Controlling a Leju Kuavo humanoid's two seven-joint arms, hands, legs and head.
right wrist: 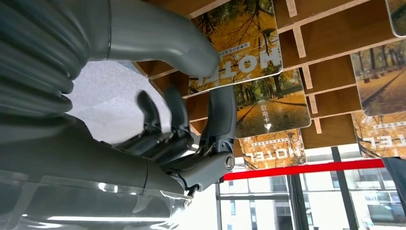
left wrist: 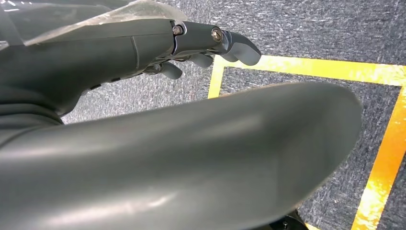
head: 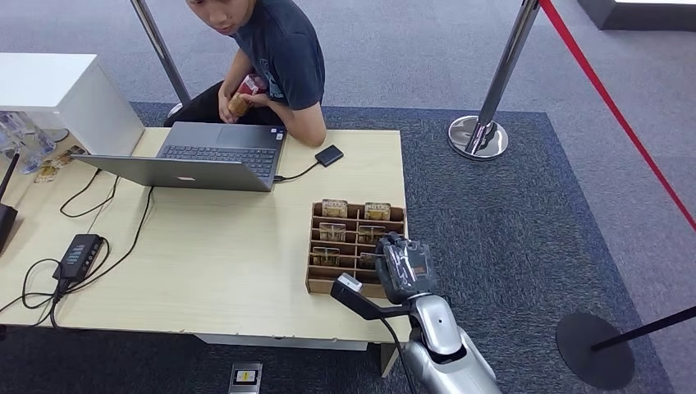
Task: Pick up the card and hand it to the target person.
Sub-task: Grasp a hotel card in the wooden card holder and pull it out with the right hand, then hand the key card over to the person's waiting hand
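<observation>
A wooden card rack (head: 316, 283) stands at the table's near right edge, with several hotel cards (head: 334, 207) upright in its slots. My right hand (head: 405, 267) is at the rack's near right corner. In the right wrist view the thumb (right wrist: 158, 33) presses the face of an autumn-print HOTEL card (right wrist: 239, 43) while a dark finger (right wrist: 222, 105) reaches up behind it, so the card is pinched. More cards (right wrist: 273, 105) sit in the rack (right wrist: 330, 33) beside it. My left hand (left wrist: 143, 48) hangs over the carpet with its fingers apart, holding nothing. A person (head: 279, 49) sits at the table's far side.
An open laptop (head: 205, 156) and a black drive (head: 329, 155) lie in front of the person. Cables and a power adapter (head: 78, 254) cover the table's left. A stanchion base (head: 478, 135) with a red rope stands to the far right. A white cabinet (head: 49, 86) is at the left.
</observation>
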